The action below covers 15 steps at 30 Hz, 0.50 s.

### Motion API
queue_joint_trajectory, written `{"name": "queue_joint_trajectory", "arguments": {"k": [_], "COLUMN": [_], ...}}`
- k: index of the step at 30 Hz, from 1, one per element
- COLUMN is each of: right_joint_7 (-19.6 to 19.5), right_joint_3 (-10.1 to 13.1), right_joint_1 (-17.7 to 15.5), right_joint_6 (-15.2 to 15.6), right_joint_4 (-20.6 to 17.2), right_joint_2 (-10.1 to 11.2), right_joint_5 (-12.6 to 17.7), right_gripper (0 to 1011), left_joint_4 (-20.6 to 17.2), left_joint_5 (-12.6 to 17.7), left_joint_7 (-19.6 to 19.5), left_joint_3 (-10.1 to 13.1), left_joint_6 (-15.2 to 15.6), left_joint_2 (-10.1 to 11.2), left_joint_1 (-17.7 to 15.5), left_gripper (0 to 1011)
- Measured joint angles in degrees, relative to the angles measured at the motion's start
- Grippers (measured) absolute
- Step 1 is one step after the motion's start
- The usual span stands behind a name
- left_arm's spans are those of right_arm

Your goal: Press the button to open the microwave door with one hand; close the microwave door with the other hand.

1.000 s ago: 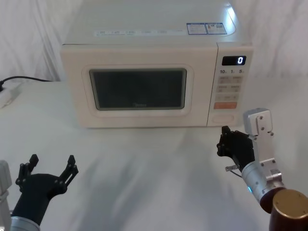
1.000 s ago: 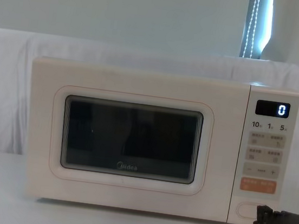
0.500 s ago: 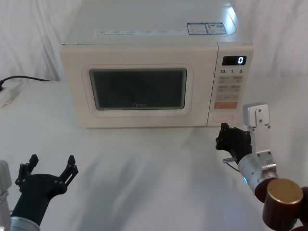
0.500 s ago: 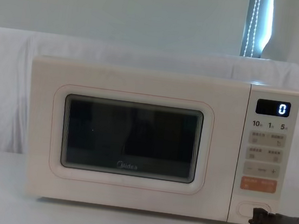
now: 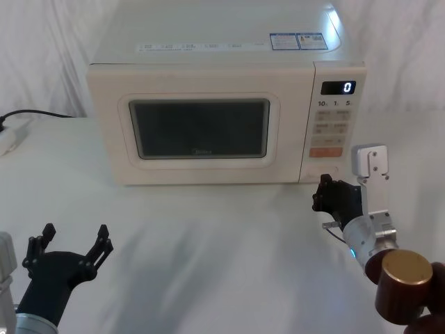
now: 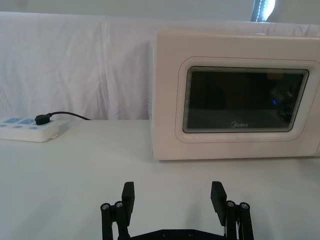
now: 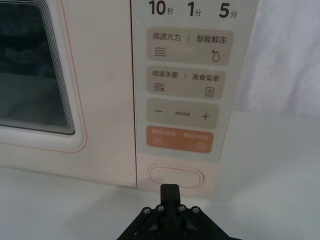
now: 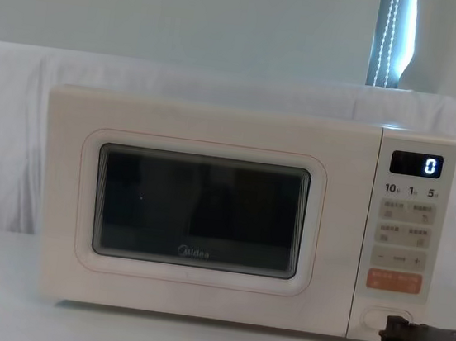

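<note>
From the head camera, the right gripper (image 5: 323,192), fingers pinched together, sits just before the button (image 5: 321,169), low on the panel; the left gripper (image 5: 71,242) waits spread wide near the front. Right wrist camera: fingertip just below the button (image 7: 175,177). Chest camera: microwave door (image 8: 198,213) closed

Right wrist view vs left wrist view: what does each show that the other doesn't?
Right wrist view alone: the control panel up close, the orange key, the oval button, and the right pincer shut, just in front of that button. Left wrist view alone: the open left pincer low over the table, the whole door window, and a power strip with a plugged cable. Both share the cream microwave door, closed.
</note>
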Motion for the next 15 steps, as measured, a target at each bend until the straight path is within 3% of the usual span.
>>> {"name": "queue_joint_trajectory", "arguments": {"k": [15], "right_joint_7": [-0.35], "right_joint_3": [0.24], "right_joint_1": [2.8], "right_joint_6": [0.05], "right_joint_4": [3.21], "right_joint_2": [-0.19], "right_joint_5": [-0.45], "right_gripper": [0], "left_joint_4": [0.0], "left_joint_5": [0.0], "left_joint_7": [0.0], "left_joint_3": [0.0], "left_joint_6": [0.0], "left_joint_2": [0.0], "left_joint_1": [0.0], "left_gripper": [1001]}}
